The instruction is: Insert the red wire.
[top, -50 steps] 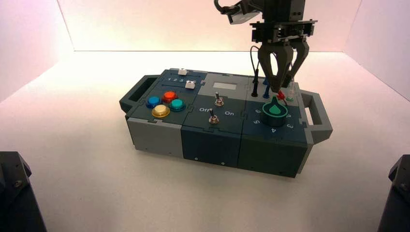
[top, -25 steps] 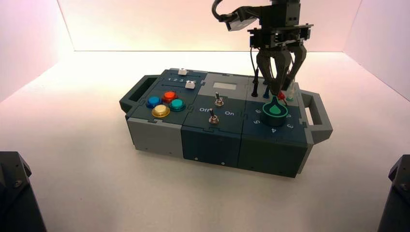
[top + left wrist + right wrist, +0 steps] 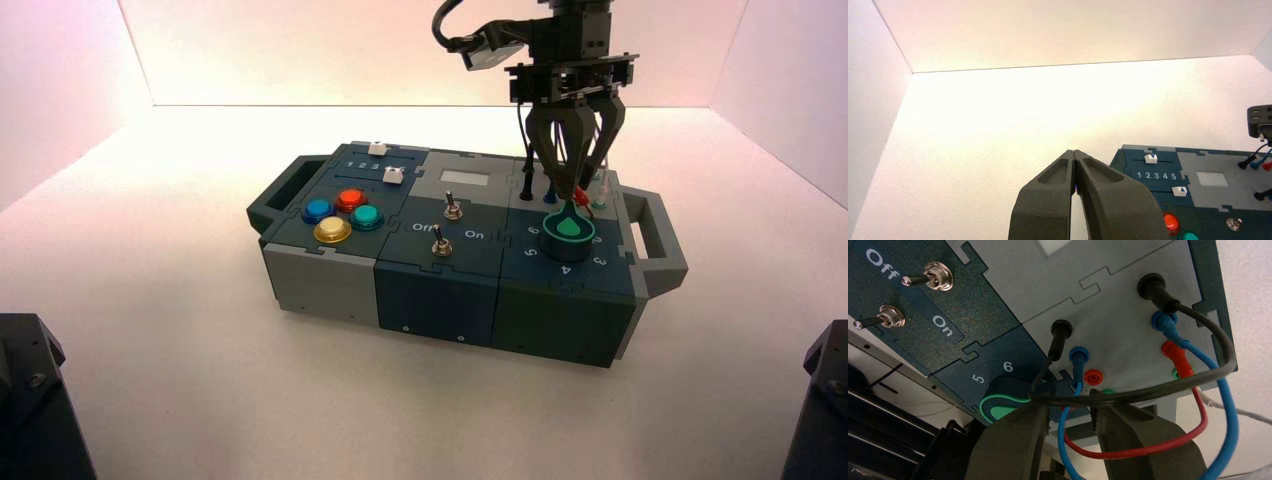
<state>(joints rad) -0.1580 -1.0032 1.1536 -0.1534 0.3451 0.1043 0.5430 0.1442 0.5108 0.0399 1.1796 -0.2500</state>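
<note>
End effector (image 3: 577,190) of right arm shifted left, near red wire (image 3: 1143,453).

Box (image 3: 435,290), high view. White sliders (image 3: 393,175), 10 o'clock. Blue button (image 3: 318,209), red button (image 3: 351,199), green button (image 3: 366,216), yellow button (image 3: 332,230), 9 o'clock. Toggle switches (image 3: 442,247), centre. Knob (image 3: 568,227), 3 o'clock. Black wire (image 3: 1128,398), blue wire (image 3: 1230,415), 2 o'clock.
</note>
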